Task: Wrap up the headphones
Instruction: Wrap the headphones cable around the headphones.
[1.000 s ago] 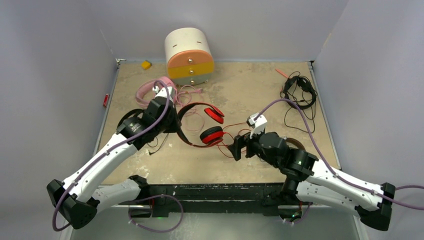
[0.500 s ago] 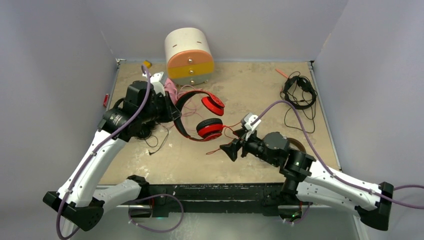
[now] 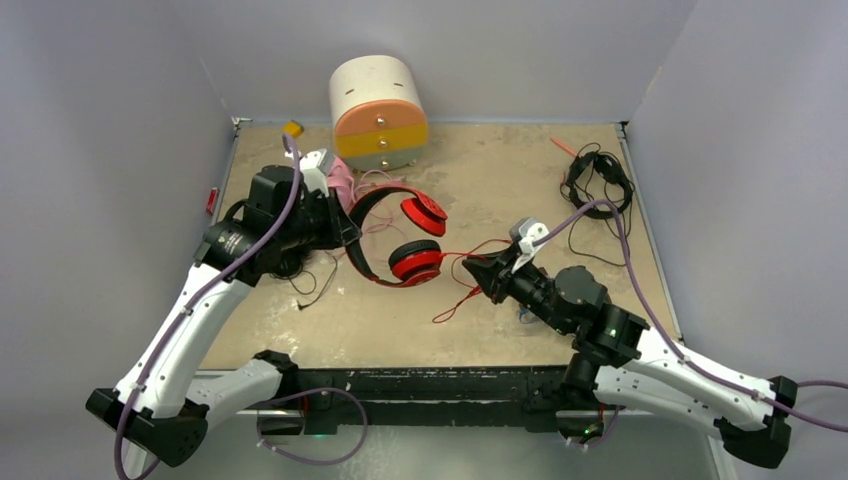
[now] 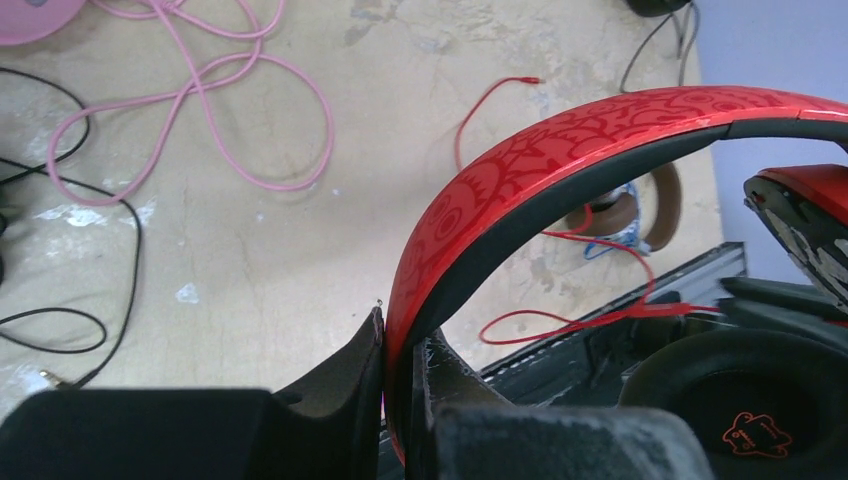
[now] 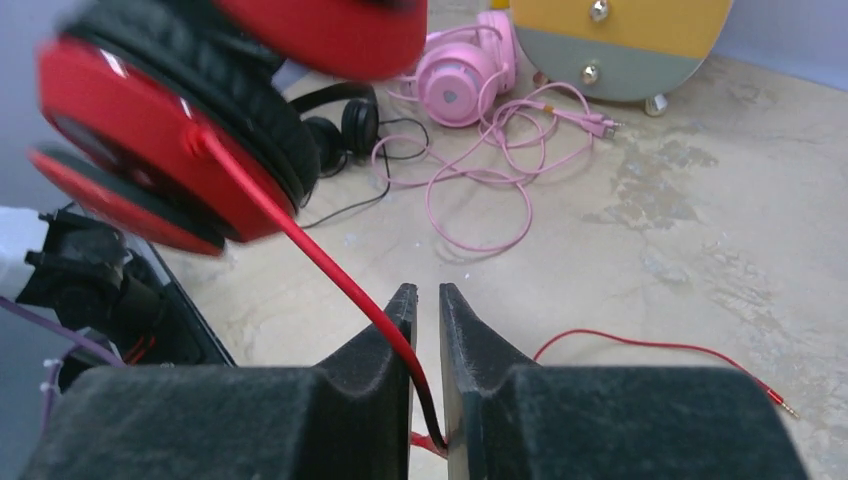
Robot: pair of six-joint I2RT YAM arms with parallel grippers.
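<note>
Left claw [image 4: 400,345] clamping glossy patterned red headband [image 4: 560,135]; right claw [image 5: 425,295] pinching thin red cable [image 5: 300,245]

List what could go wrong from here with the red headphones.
1. The red cable looks taut from the ear cup into the right pincer. Pulling harder could strain it at the cup, or tug the red headphones out of the left pincer, which clamps only the thin headband.
2. Farther along, the same cable passes the brown headphones and may snag there.
</note>
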